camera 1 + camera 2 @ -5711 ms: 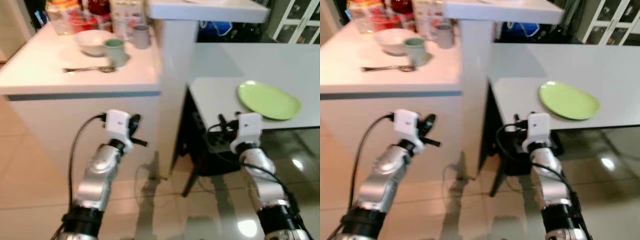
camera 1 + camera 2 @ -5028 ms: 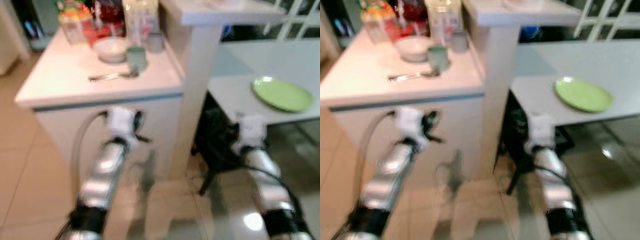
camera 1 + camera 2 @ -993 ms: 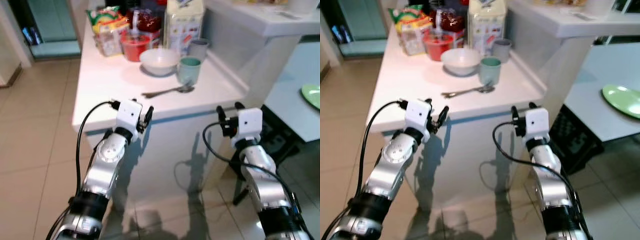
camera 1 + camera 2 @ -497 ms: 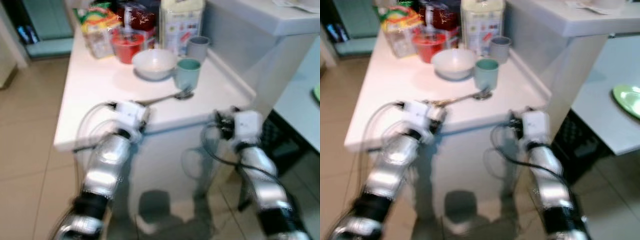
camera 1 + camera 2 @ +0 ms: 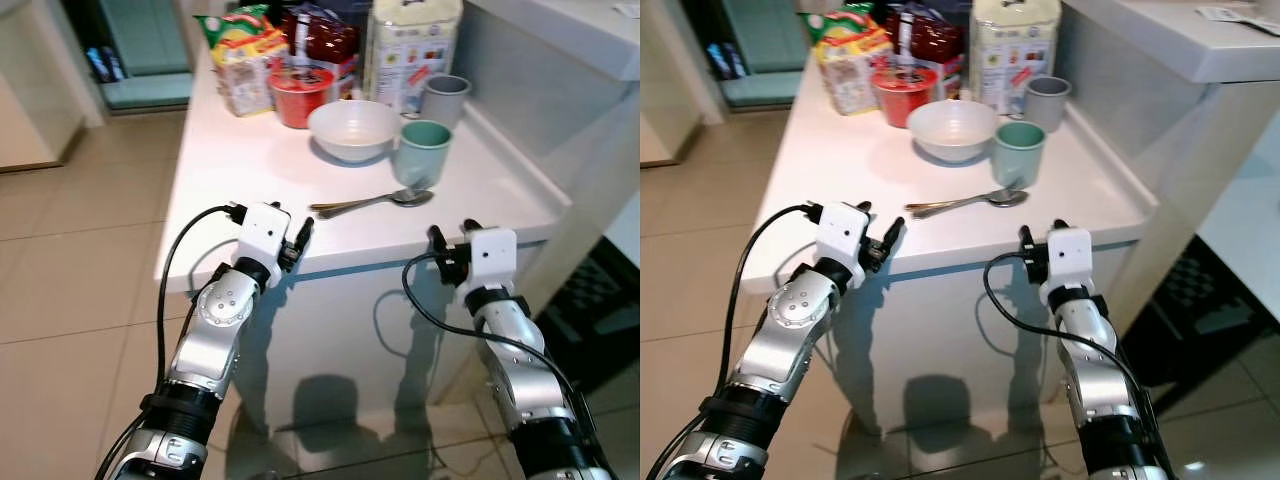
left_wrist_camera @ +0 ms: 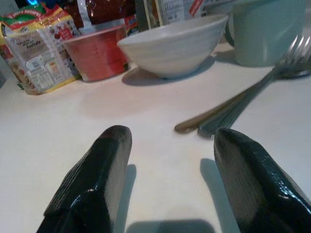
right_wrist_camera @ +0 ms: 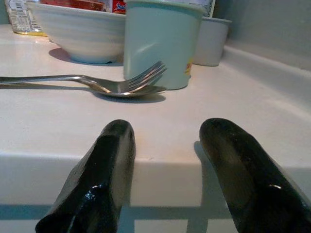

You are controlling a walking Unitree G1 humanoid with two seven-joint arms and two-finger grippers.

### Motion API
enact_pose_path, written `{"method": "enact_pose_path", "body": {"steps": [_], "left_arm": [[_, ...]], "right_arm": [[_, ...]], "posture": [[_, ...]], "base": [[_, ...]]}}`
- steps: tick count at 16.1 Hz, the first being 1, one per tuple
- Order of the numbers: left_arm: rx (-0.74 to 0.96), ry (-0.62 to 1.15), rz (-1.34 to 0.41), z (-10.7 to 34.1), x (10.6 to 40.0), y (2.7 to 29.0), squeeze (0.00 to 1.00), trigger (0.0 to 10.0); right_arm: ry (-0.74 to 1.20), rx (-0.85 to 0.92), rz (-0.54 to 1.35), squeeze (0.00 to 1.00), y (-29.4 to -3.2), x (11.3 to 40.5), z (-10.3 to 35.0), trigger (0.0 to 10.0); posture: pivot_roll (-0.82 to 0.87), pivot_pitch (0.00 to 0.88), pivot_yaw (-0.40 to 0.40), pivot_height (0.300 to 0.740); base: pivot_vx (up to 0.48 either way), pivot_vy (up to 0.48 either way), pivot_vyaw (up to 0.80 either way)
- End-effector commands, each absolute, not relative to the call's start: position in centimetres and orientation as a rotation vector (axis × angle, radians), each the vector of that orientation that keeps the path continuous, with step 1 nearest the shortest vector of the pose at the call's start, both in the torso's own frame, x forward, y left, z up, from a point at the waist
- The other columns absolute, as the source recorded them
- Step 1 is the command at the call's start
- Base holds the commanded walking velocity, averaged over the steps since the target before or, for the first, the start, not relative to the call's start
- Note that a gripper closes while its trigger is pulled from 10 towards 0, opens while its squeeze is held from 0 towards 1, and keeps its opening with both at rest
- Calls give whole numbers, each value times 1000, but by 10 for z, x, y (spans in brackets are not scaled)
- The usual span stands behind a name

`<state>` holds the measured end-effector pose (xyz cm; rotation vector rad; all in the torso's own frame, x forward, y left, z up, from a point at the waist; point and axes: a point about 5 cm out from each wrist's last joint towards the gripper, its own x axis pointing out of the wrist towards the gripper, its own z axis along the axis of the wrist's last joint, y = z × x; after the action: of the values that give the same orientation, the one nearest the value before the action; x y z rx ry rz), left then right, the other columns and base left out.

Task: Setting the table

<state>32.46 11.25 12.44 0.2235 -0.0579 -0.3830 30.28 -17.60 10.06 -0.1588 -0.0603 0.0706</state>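
Near the counter's front edge, both grippers, left and right, hover wide open before one white bowl, two cups, one fork and spoon.

counter: smooth white, matt | fork, spoon: shiny metal | bowl: glossy white

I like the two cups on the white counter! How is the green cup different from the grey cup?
The green cup is mint green; the grey cup is plain grey. The green cup stands nearer the robot, right beside the white bowl and just behind the spoon and fork; the grey cup stands further back, by the wall. Both stand upright with open tops and look about the same size.
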Motion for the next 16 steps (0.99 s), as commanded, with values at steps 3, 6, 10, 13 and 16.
{"method": "enact_pose_path", "body": {"steps": [3, 6, 10, 13, 16], "left_arm": [[226, -74, -408, 131, 333, 106, 0, 10000], [223, -79, -409, 131, 332, 103, 0, 10000], [228, -96, -409, 133, 333, 102, 0, 10000], [283, -129, -431, 144, 337, 101, 0, 10000], [341, -162, -475, 164, 345, 102, 0, 10000]], "right_arm": [[-68, -179, 55, 0, -181, 297, 102, 10000], [-85, -177, 51, 0, -183, 297, 106, 10000], [-113, -150, 28, 0, -185, 300, 114, 10000], [-126, -135, 29, 0, -180, 299, 117, 10000], [-139, -126, 25, 0, -178, 300, 120, 10000]], "posture": [[-45, 0, 64, 740], [-45, 0, 64, 740], [-45, 0, 71, 740], [-43, 0, 75, 740], [-39, 0, 81, 740]], "base": [[116, 0, 0], [416, 0, 0], [223, 0, 0], [0, 0, 0], [0, 0, 0]]}}
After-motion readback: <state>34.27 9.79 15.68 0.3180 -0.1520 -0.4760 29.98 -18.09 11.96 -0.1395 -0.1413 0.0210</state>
